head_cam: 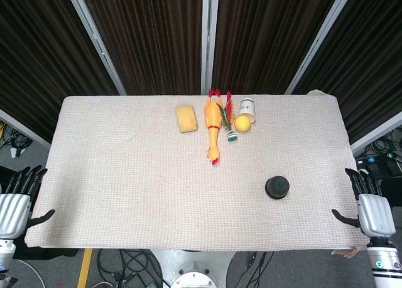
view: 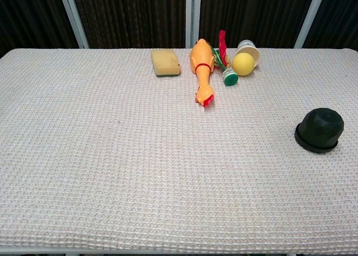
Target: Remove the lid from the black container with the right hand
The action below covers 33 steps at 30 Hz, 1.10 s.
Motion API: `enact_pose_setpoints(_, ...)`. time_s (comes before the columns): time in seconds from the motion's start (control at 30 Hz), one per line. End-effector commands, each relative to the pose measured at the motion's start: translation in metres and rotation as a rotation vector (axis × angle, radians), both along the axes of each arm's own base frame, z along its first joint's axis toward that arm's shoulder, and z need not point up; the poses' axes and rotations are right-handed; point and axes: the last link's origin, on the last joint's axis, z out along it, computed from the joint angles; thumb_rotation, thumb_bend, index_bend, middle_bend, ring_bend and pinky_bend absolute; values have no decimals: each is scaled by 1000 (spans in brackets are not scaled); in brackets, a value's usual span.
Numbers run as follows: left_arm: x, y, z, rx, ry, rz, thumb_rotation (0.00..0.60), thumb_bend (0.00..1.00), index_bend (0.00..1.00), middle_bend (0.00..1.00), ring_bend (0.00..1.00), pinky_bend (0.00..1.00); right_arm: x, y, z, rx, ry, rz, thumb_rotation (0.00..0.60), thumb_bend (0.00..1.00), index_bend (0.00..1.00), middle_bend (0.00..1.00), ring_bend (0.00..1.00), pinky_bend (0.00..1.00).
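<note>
The black container (head_cam: pixel 277 187) with its lid on sits on the cloth at the right front of the table; the chest view shows the container (view: pixel 319 129) as a low faceted dome on a wider base. My right hand (head_cam: pixel 370 207) hangs just off the table's right edge, fingers spread, holding nothing, well to the right of the container. At the left edge my left hand (head_cam: pixel 17 203) is likewise spread and empty. Neither hand appears in the chest view.
At the back middle lie a yellow sponge (head_cam: pixel 186 119), an orange rubber chicken (head_cam: pixel 213 126), a green-capped item (head_cam: pixel 232 136), and a tipped white cup (head_cam: pixel 247 107) with a yellow ball (head_cam: pixel 242 123) at its mouth. A beige waffle cloth (head_cam: pixel 125 175) covers the table.
</note>
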Motion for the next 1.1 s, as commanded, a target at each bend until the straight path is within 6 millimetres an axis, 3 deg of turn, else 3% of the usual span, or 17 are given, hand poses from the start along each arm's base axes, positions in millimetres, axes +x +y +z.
enact_pose_setpoints(0.03,-1,0,0,1,-1,0,600,114,89,41,0,101,0,-1,-1,5,0,-3,600,49,25,88,0,0)
enact_pose_setpoints(0.5,-1,-3,1,0,-2,0,600,114,89,41,0,101,-1,-11,-20,65,-7,-11,600,49,25,90,0,0)
enact_pose_setpoints(0.9,-10,-6,4,6,-1,16,600,114,89,41,0,101,-8,-52,-63,188,-58,-66,600,47,25,97,0,0)
enact_pose_setpoints(1.1,-15,-9,7,11,1,31,600,114,89,41,0,101,1,-67,-83,240,-87,-40,600,47,25,99,0,0)
